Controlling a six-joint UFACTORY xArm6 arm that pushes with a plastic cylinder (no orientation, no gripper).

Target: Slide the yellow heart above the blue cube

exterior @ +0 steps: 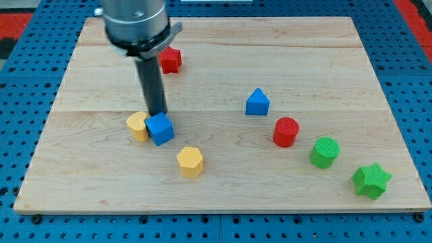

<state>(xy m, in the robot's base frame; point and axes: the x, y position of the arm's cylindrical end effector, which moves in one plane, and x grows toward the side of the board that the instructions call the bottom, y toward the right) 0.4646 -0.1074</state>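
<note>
The yellow heart [138,125] lies left of centre on the wooden board, touching the left side of the blue cube [160,128]. My rod comes down from the view's top, and my tip [158,113] stands just behind the top edge of the blue cube, close to the heart's upper right. Whether the tip touches either block cannot be told.
A yellow hexagon block [190,161] lies below and right of the cube. A red star [170,59] sits near the rod at the top. A blue triangle [257,102], red cylinder [286,131], green cylinder [325,152] and green star [371,180] run down the right.
</note>
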